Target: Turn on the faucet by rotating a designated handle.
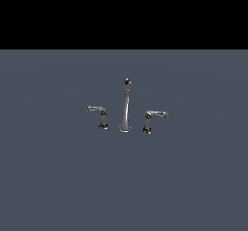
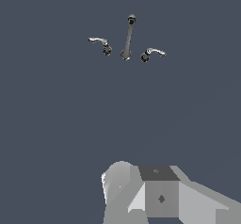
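Observation:
The faucet (image 1: 125, 109) is a small chrome set on a flat grey surface: a tall slim spout with a dark knob tip (image 1: 127, 82) and a lever on each side. The handle (image 1: 97, 112), on the exterior view's left, is the slightly shorter lever on a short dark post. Its longer-levered twin (image 1: 155, 117) stands on the exterior view's right. In the wrist view the faucet (image 2: 127, 39) is small and far off, with the handle (image 2: 100, 43) beside it. A grey blocky part of my gripper (image 2: 160, 195) fills the near edge, well short of the faucet. No separate fingers can be made out.
The faucet stands alone on the plain grey floor (image 1: 58, 176). Above the floor's far edge the exterior view is black. My arm does not appear in the exterior view.

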Robot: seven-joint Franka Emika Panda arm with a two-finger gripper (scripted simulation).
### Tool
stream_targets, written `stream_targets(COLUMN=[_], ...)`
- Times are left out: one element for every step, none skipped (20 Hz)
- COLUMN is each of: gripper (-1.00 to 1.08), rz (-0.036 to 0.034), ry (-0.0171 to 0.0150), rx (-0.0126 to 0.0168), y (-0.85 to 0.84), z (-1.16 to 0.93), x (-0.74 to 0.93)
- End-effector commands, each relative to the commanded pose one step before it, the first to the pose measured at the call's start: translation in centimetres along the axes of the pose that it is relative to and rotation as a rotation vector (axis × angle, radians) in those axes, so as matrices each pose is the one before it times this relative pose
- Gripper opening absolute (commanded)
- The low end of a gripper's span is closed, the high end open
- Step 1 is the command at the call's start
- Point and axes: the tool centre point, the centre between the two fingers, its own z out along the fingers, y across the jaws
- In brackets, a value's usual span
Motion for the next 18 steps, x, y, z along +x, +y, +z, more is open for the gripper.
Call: stream_targets(gripper=[-1.00,-1.00,-1.00,-1.00,-1.00,-1.00,-1.00,-1.00,-1.00,-1.00,-1.00,-1.00,-1.00,-1.00,-1.00,-1.00,-1.00,-1.00], rz=[0.00000,0.00069,0.00138,0.00267,0.00378,0.00478,0.00590,0.00694,0.00799,0.00911,0.01017,0.01126,0.01233,0.01342,0.01451,0.01562,0.01670,0.01782], ry=[0.00000,0.00001,0.00000,0.00000,0.00001,0.00001,0.00001,0.00001,0.00001,0.00002,0.00002,0.00002,0.00002,0.00003,0.00003,0.00003,0.00004,0.00004], rx=[0.00000,-0.00001,0.00003,0.00005,0.00007,0.00009,0.00011,0.00013,0.00015,0.00017,0.00019,0.00021,0.00023,0.00026,0.00028,0.00031,0.00033,0.00036], y=[0.001,-0.007,-0.038,-0.053,-0.073,-0.096,-0.116,-0.138,-0.160,-0.180,-0.202,-0.224,-0.246,-0.267,-0.289,-0.311,-0.334,-0.356], z=[0.000,0.011,0.035,0.059,0.082,0.106,0.130,0.153,0.177,0.201,0.224,0.248,0.272,0.296,0.320,0.345,0.369,0.393], x=[0.000,0.003,0.011,0.018,0.025,0.032,0.039,0.046,0.053,0.061,0.068,0.075,0.083,0.090,0.098,0.106,0.113,0.121])
